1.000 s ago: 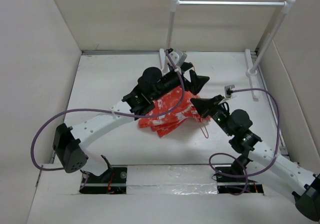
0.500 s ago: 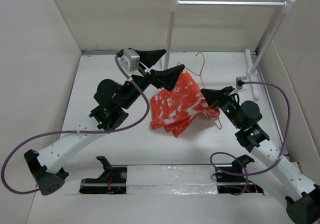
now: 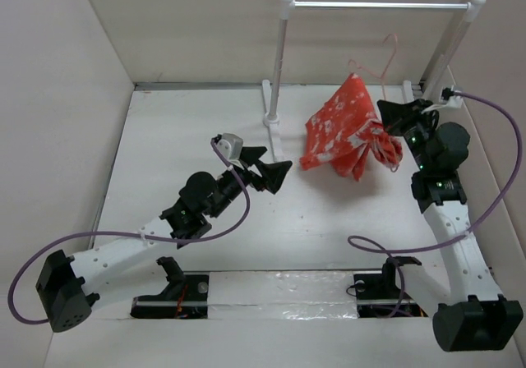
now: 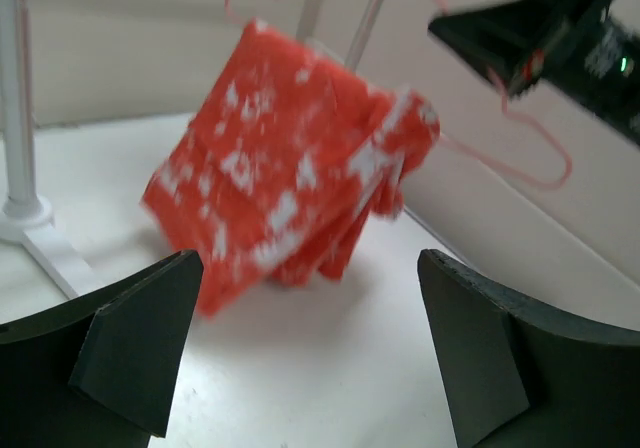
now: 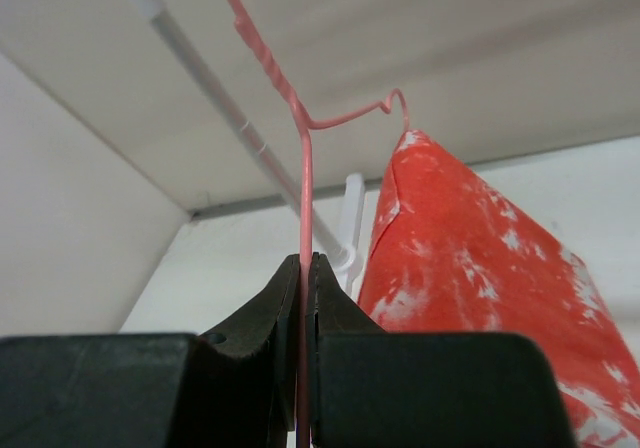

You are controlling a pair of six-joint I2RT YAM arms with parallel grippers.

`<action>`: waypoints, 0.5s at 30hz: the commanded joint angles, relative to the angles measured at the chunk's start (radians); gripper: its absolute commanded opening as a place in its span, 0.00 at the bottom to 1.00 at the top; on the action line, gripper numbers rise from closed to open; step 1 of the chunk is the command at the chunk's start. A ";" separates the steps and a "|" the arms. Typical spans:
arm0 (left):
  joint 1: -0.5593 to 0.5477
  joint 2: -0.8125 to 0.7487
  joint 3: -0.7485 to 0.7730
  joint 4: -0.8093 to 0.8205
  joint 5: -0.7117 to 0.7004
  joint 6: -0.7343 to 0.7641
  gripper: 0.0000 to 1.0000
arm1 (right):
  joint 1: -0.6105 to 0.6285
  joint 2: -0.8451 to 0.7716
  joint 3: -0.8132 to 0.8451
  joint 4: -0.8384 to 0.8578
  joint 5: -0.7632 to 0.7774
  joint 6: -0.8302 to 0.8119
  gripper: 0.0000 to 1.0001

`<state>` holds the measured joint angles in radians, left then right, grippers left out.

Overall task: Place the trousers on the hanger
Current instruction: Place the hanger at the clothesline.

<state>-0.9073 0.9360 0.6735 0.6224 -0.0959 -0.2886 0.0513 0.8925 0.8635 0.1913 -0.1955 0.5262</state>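
The right claw (image 3: 385,108) is pinched tight on the pinkish wire hanger (image 3: 388,56), with the folded orange-red trousers (image 3: 341,130) hanging from it below the white rail (image 3: 378,5). The left claw (image 3: 278,161) gapes wide and empty over the worktop (image 3: 189,138), well apart from them.

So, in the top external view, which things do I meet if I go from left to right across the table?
left end effector → trousers → right end effector, shut on the hanger. The white rail overlaps these, so I leave it out.
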 commanded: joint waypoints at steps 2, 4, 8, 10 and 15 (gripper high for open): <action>-0.105 -0.035 -0.040 0.031 -0.163 0.025 0.88 | -0.105 0.054 0.192 0.214 -0.080 0.012 0.00; -0.134 -0.045 -0.081 0.037 -0.205 0.046 0.88 | -0.128 0.101 0.224 0.209 -0.073 0.006 0.00; -0.134 -0.051 -0.126 0.040 -0.214 0.045 0.88 | -0.162 0.183 0.310 0.188 -0.074 -0.009 0.00; -0.134 -0.057 -0.156 0.046 -0.214 0.045 0.88 | -0.174 0.220 0.357 0.195 -0.084 -0.015 0.00; -0.134 -0.071 -0.242 0.125 -0.203 0.045 0.88 | -0.206 0.342 0.445 0.229 -0.116 0.003 0.00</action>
<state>-1.0409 0.8906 0.4652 0.6479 -0.2890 -0.2581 -0.1444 1.2304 1.1965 0.1864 -0.2485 0.5163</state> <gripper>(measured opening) 0.880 0.057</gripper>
